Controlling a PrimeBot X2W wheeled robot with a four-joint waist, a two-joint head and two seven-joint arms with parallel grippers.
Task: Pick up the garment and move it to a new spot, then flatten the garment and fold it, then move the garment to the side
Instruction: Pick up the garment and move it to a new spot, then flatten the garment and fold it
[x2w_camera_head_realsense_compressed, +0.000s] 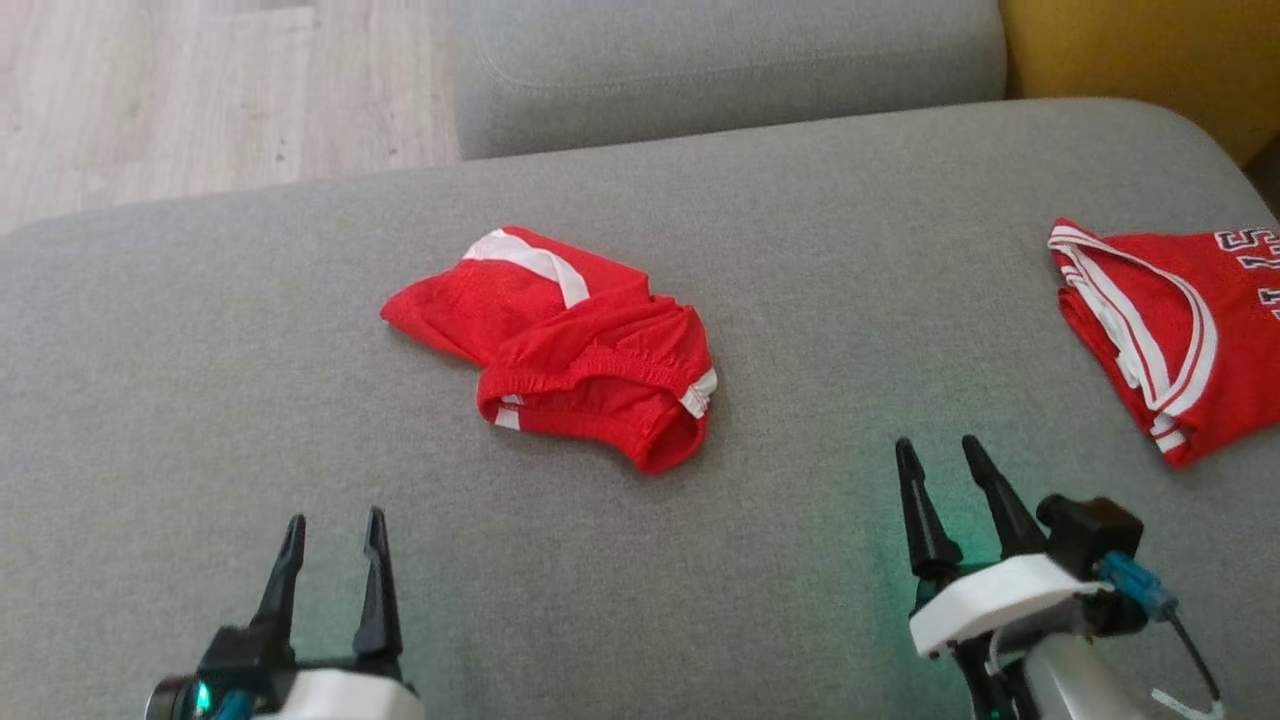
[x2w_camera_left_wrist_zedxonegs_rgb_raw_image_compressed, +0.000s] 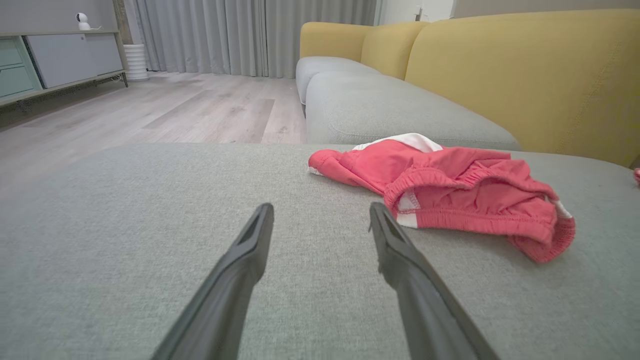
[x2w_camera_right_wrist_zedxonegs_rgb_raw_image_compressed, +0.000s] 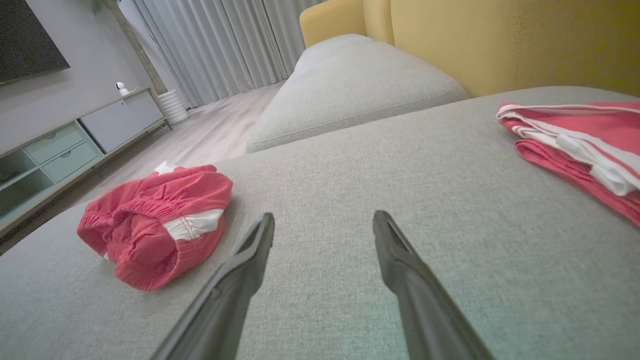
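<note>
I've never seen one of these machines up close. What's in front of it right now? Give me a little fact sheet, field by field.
surface: grey sofa cushion
middle garment: red shorts, crumpled, white trim, not folded
garment at right: red jersey, folded, white-striped edges
hands: left hand open and empty; right hand open and empty
contact: neither hand touches cloth

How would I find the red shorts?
Look at the big grey fabric sofa cushion. Near its middle lie the crumpled red-and-white shorts. Unlike the folded red jersey at the right edge, they show a gathered elastic waistband.
</note>
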